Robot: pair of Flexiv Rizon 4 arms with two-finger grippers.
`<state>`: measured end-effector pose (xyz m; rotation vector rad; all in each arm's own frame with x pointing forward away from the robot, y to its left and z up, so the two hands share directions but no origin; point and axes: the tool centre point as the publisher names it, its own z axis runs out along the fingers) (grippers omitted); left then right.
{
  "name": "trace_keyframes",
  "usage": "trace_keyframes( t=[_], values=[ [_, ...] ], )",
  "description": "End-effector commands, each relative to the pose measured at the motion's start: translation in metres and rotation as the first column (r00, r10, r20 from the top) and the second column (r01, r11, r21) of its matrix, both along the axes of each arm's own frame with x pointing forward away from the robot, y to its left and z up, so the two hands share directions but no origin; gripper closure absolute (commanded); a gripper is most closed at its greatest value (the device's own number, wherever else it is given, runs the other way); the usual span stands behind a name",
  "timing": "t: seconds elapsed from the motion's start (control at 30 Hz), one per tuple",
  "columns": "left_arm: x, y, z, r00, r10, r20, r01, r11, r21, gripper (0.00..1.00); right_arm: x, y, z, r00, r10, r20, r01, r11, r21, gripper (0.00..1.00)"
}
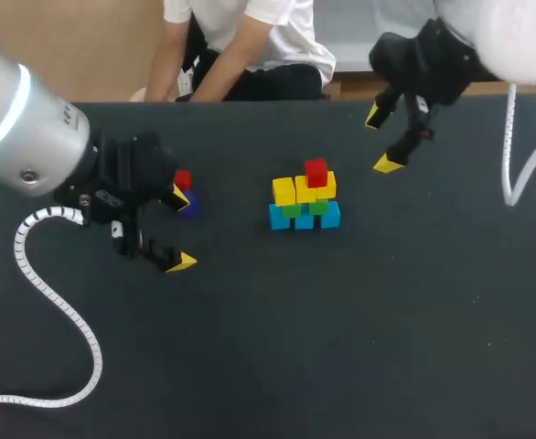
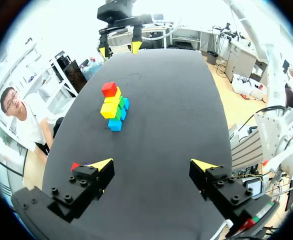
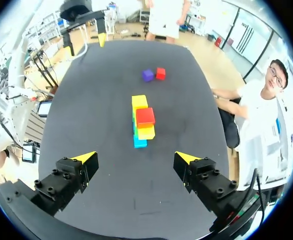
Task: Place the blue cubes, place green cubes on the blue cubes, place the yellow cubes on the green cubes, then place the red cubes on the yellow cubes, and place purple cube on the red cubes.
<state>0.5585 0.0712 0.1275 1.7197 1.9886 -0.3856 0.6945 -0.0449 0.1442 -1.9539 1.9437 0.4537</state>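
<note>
The cube stack [image 1: 305, 197] stands mid-table: blue cubes [image 1: 304, 219] at the base, green cubes [image 1: 317, 207] on them, yellow cubes [image 1: 285, 190] above, and one red cube [image 1: 316, 171] on top. A loose red cube [image 1: 182, 179] and the purple cube [image 1: 191, 206] lie to its left, beside one fingertip of my open left gripper [image 1: 179, 230]. My right gripper [image 1: 381, 140] hangs open behind and right of the stack, holding nothing. The left wrist view has its gripper [image 2: 153, 165] empty, the stack [image 2: 114, 106] ahead. Ahead of the right gripper [image 3: 136, 158] are the stack [image 3: 142, 122], purple cube [image 3: 147, 75] and loose red cube [image 3: 160, 73].
The black table [image 1: 341, 329] is bare in front and to the right of the stack. White cable conduits lie on it at the left [image 1: 58, 302] and hang at the right [image 1: 515, 174]. A person sits behind the far edge, not reaching over the table.
</note>
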Motion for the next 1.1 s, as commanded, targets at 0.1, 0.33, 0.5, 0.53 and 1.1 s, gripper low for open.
trace_keyframes(
  t=[0.1, 0.33, 0.5, 0.53, 1.1],
  values=[
    [0.000, 0.002, 0.000, 1.000, -0.006, 0.000, 0.006, 1.000, -0.007, 0.00, -0.007, -0.007, 0.005, 1.000, 0.030, -0.008, -0.028, 0.984, 0.174, 0.00],
    [0.000, 0.002, 0.000, 1.000, -0.006, 0.000, 0.006, 1.000, -0.007, 0.00, -0.015, 0.005, 0.008, 0.997, 0.073, 0.002, -0.071, 0.965, 0.253, 0.00],
    [0.000, 0.002, 0.000, 1.000, -0.006, 0.000, 0.006, 1.000, -0.007, 0.00, -0.019, 0.016, 0.009, 0.996, 0.078, 0.031, -0.084, 0.946, 0.312, 0.00],
    [0.000, 0.002, 0.000, 1.000, -0.006, 0.000, 0.006, 1.000, -0.007, 0.00, -0.020, 0.019, 0.010, 0.997, 0.075, 0.033, -0.081, 0.942, 0.325, 0.00],
    [0.000, 0.002, 0.000, 1.000, -0.006, 0.000, 0.006, 1.000, -0.007, 0.00, -0.024, 0.029, 0.020, 0.993, 0.084, 0.083, -0.103, 0.960, 0.262, 0.00]
  ],
)
